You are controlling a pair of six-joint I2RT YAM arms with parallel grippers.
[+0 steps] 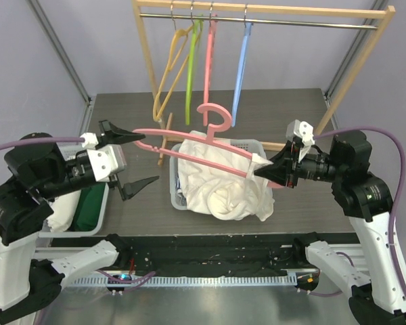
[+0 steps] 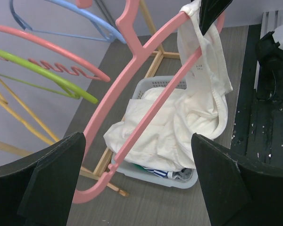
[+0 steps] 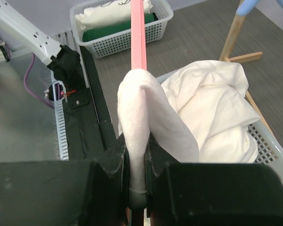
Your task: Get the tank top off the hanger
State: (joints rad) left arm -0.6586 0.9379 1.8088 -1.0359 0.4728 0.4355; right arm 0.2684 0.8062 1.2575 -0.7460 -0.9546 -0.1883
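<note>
Right gripper [image 1: 260, 166] clamped strap of white fabric tank top [image 1: 220, 188] onto pink plastic hanger [image 3: 137, 37]; left gripper [image 1: 143, 159] gaped wide.

The black-and-white left arm [image 1: 34, 176] is reaching inward and holding level, its black two-fingered left gripper [image 1: 137, 160] gaping wide. The matching right arm [image 1: 355, 176] is pointing leftward toward it, its right gripper [image 1: 260, 167] pinching tight on a strap of the white tank top [image 3: 137, 108].
</note>
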